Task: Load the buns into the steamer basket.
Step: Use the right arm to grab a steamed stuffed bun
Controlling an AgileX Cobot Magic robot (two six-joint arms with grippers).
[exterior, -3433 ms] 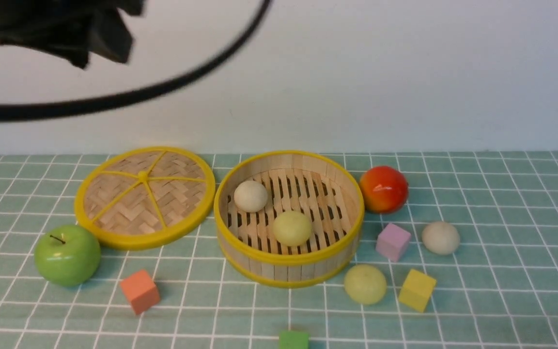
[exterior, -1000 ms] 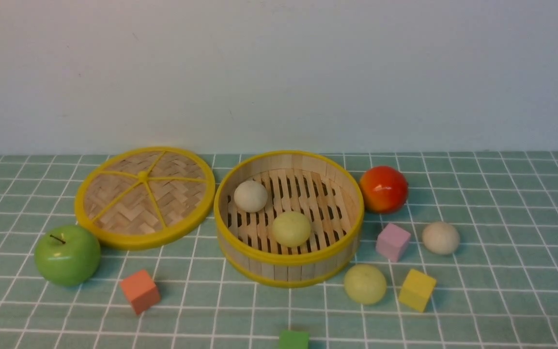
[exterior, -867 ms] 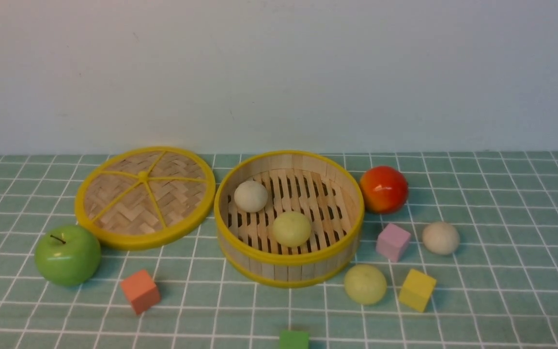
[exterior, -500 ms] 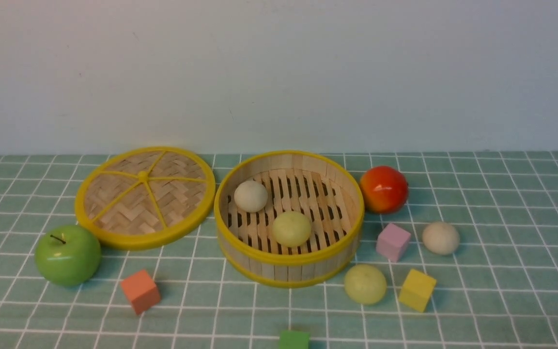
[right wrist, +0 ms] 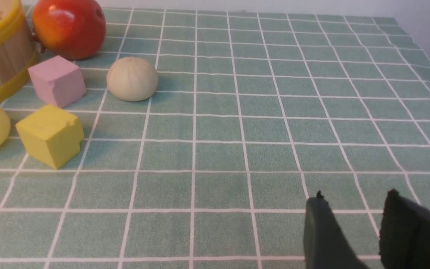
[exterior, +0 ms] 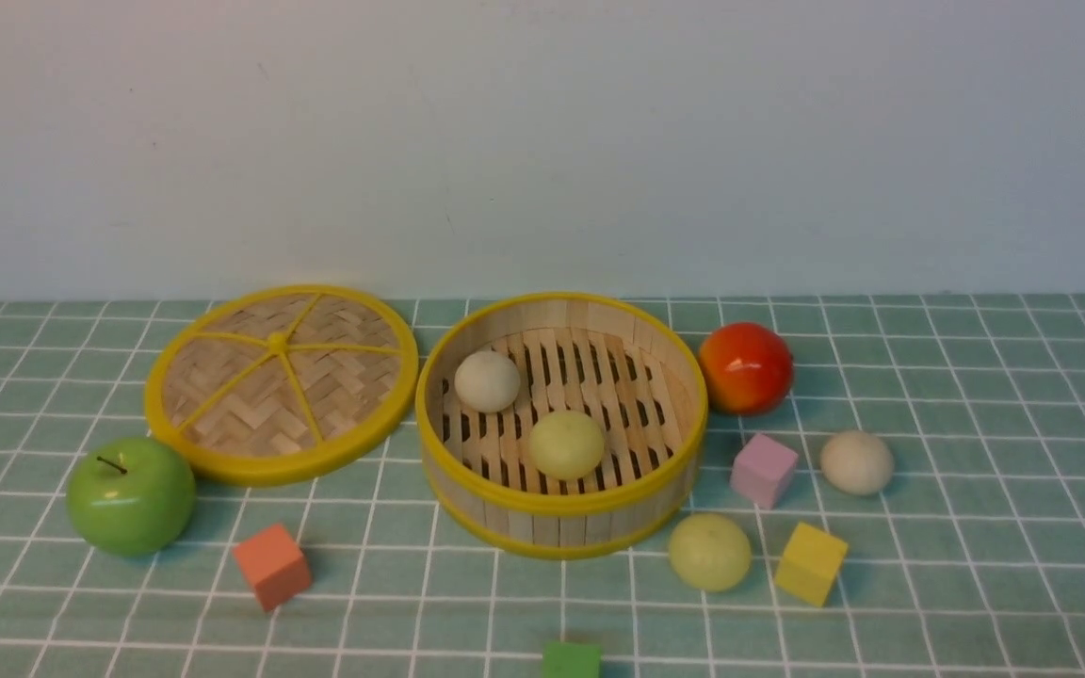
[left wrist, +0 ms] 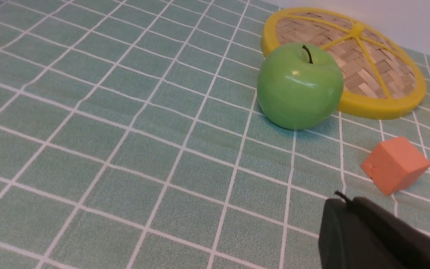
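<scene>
So the left arm and its black cable, which were swinging above the lid side of the steamer basket [exterior: 557, 525] a few seconds back, are out of the front view now. Nothing else on the table has budged. Reads to me like a drop-off just wrapped up and that arm pulled away.

Where things stand: two buns sit on the slatted floor inside the basket. There's a beige bun [exterior: 487, 380] toward the back and a yellow-green bun [exterior: 567, 443] nearer the front wall. Two are outside. A second yellow-green bun [exterior: 709, 552] sits just beside the basket's front-right wall, and a second beige bun [exterior: 856, 461] is farther right, past the pink cube [exterior: 764, 469]. So halfway, I'd say.

Left gripper [left wrist: 349, 201]: fingers look pressed together, nothing in them, well left of the basket near the green apple [left wrist: 300, 85]. Right gripper [right wrist: 355, 198]: jaws apart with a clear gap, empty, low over bare cloth right of the basket, well apart from both loose buns.

My guess is the right arm takes the remaining two, since both lie on its side. The yellow cube [exterior: 810, 562] crowds the yellow-green one, so that approach wants care.
</scene>
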